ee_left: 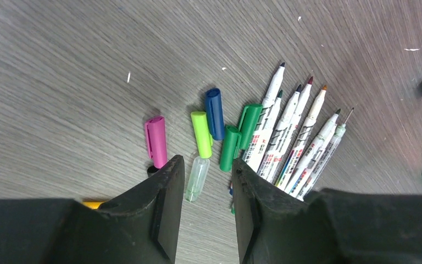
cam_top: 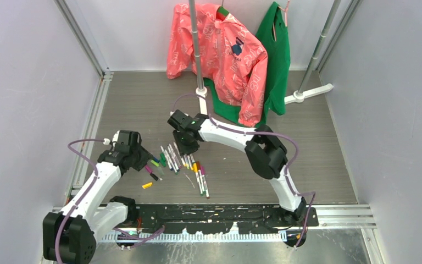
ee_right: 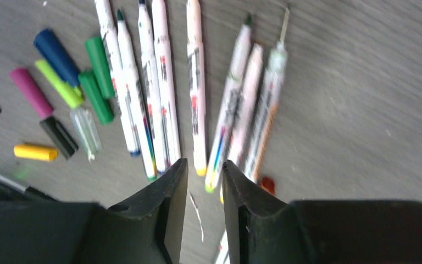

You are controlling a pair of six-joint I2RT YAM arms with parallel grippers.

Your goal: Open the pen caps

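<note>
Several uncapped pens (ee_left: 286, 143) with white barrels lie side by side, tips bare; in the right wrist view the pens (ee_right: 159, 93) fan out ahead of the fingers. Loose pen caps lie beside them: pink (ee_left: 155, 141), lime (ee_left: 201, 133), blue (ee_left: 215, 113), two green ones (ee_left: 230, 147), a clear one (ee_left: 197, 179) and a yellow one (ee_right: 35, 152). My left gripper (ee_left: 207, 165) hangs open just above the clear cap, holding nothing. My right gripper (ee_right: 205, 165) is open and empty over the pens' rear ends. From above, the left gripper (cam_top: 143, 159) and right gripper (cam_top: 185, 147) flank the pile.
A pink jacket (cam_top: 217, 55) and a green garment (cam_top: 277, 49) hang on a rack at the back, its pole (cam_top: 196, 49) rising behind the right arm. Three more pens (cam_top: 202, 179) lie nearer the front. A small red spot (ee_right: 267, 184) is the end of a pen's cap.
</note>
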